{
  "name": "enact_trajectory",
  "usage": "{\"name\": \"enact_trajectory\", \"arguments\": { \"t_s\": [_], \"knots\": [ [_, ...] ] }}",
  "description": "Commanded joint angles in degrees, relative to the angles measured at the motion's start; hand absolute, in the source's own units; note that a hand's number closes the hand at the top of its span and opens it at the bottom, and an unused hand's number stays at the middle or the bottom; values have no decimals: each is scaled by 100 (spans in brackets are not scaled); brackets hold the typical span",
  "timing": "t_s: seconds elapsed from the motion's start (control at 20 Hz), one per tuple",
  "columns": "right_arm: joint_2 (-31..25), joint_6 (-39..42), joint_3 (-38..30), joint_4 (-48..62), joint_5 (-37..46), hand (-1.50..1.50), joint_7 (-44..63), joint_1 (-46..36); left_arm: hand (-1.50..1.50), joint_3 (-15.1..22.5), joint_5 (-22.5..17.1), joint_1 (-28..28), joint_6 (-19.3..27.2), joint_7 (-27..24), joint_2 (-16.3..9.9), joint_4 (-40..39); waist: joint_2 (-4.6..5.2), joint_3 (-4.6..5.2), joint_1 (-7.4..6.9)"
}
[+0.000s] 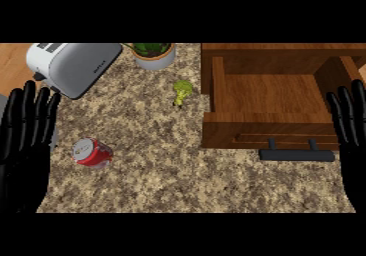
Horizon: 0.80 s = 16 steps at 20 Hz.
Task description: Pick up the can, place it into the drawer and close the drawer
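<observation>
A red can (91, 152) with a silver top lies on the speckled counter at the lower left. The wooden drawer (269, 97) stands pulled open at the right, its inside bare, with a dark handle (297, 155) on its front. My left hand (23, 135) rests at the left edge, fingers straight and pointing up, just left of the can and apart from it. My right hand (354, 130) rests at the right edge beside the drawer's front corner, fingers straight and holding nothing.
A grey toaster (75, 65) sits at the back left. A potted plant (154, 52) stands at the back middle. A small green vegetable (182, 92) lies on the counter just left of the drawer.
</observation>
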<state>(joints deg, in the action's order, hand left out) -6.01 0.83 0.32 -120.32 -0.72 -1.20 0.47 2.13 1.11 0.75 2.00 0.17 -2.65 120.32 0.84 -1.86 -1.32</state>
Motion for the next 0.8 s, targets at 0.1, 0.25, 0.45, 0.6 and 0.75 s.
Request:
{"name": "enact_trajectory", "arguments": {
  "t_s": [0.1, 0.25, 0.45, 0.6, 0.75],
  "knots": [
    [158, -44, 44, -25, -54, -150, -134, 153, -150, -347, 1318, 233, 1523, 220, 255, 105, -102, 174, 94],
    [84, -123, -193, 39, -95, -150, -8, 62, -150, -853, 1984, 474, 2774, 435, 260, 205, -101, 164, -25],
    [156, -470, -444, 370, -38, -150, 781, 486, -150, -905, 1527, 1101, 4234, 1661, 263, -97, -67, 179, 26],
    [95, -367, -438, 243, -210, -150, 1073, 482, -150, 33, 2345, 1043, 5299, 2281, 264, -79, -71, 170, 201],
    [96, -602, -380, 263, 48, -150, 1482, 161, -150, 819, 3264, 1369, 5872, 2900, 264, 177, -80, 177, 131]
  ]
}}
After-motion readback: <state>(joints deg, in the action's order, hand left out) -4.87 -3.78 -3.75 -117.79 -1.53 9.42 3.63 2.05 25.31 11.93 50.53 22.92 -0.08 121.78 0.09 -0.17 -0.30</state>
